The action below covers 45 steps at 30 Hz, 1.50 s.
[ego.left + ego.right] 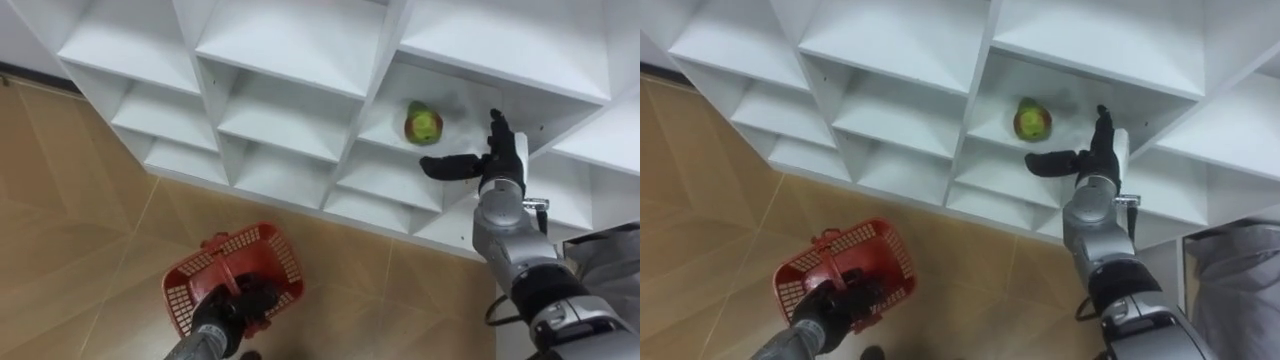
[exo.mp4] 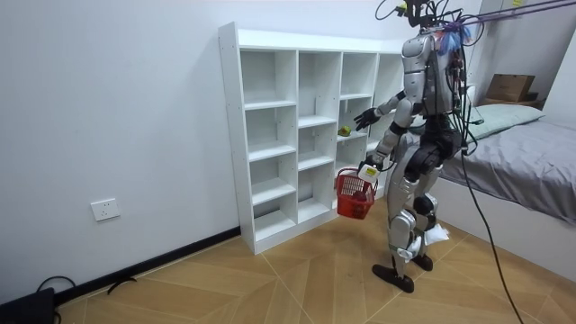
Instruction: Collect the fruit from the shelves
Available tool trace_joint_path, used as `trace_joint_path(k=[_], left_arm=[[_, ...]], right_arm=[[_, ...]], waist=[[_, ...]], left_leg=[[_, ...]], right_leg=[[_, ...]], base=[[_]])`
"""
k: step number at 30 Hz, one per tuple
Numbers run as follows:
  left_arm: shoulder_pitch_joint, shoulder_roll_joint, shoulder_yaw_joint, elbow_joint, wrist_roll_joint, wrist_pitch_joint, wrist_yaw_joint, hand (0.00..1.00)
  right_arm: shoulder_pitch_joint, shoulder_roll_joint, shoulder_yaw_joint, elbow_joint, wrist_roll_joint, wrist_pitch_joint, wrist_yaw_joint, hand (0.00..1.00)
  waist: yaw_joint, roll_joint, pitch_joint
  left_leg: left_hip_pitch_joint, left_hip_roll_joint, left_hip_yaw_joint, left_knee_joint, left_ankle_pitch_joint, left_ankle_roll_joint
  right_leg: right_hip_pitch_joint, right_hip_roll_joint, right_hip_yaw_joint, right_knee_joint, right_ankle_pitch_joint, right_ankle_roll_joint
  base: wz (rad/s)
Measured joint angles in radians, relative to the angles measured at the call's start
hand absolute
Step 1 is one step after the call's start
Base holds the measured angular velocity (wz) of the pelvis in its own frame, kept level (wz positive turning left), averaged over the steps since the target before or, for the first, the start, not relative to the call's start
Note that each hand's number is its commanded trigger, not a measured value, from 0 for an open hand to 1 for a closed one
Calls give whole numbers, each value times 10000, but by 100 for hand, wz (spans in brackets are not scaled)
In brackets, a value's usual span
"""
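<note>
Green fruit [image 1: 423,124] lying in a compartment of the white closet [image 1: 290,40], right hand [image 1: 497,158] spread open just beside it, left hand [image 1: 243,303] clasped round the red basket [image 1: 185,275] handle, low before the closet.

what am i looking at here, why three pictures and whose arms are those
This is a humanoid robot that stands on two legs and has two arms, each ending in a hand with fingers. Two of the pictures come from the two eyes of a camera on its head, looking down, so they show nearly the same scene, and the arms in them are the robot's own. The third comes from a camera standing in the room and shows the whole robot in front of a white shelf unit. A green and red fruit lies in one compartment. The right hand is open and stretched toward it, not touching it. The left hand is curled round the handle of a red basket, which looks empty.
</note>
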<state>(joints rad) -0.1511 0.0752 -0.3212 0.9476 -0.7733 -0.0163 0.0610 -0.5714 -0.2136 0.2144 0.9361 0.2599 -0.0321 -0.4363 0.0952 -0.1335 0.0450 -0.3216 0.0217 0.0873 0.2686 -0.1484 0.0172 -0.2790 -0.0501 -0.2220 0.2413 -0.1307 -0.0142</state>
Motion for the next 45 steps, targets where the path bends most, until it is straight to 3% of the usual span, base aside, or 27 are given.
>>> trace_joint_path(k=[9,12,15,31,45], left_arm=[[-65,-349,5,261,7,-220,-1,100],[-63,-341,37,261,132,-268,-2,100],[-66,-346,31,265,300,-268,-39,100],[-151,-367,40,587,235,-257,-163,100],[-203,-401,-127,563,202,-259,-500,100]], right_arm=[[-270,0,-2,-131,-11,-239,-56,0],[-361,0,-23,-131,-175,-239,-55,0],[-385,0,-28,-130,-358,-240,-50,0],[-583,6,-247,-25,-363,-235,24,0],[-1184,-21,-502,1138,-362,-233,-347,0]], waist=[[212,-8,52],[237,-41,141],[273,-36,181],[497,30,228],[674,31,228]], left_leg=[[-136,0,-56,34,1,2],[-177,-2,-61,46,9,14],[-233,13,-70,46,7,16],[-372,9,-51,58,17,29],[-527,13,-12,68,26,35]], right_leg=[[-140,-14,-11,70,-1,0],[-216,-35,-8,143,-2,2],[-283,-44,-3,163,-2,3],[-433,-94,-37,185,-4,5],[-625,-72,13,185,-3,4]], base=[[0],[0],[0],[0],[-1]])
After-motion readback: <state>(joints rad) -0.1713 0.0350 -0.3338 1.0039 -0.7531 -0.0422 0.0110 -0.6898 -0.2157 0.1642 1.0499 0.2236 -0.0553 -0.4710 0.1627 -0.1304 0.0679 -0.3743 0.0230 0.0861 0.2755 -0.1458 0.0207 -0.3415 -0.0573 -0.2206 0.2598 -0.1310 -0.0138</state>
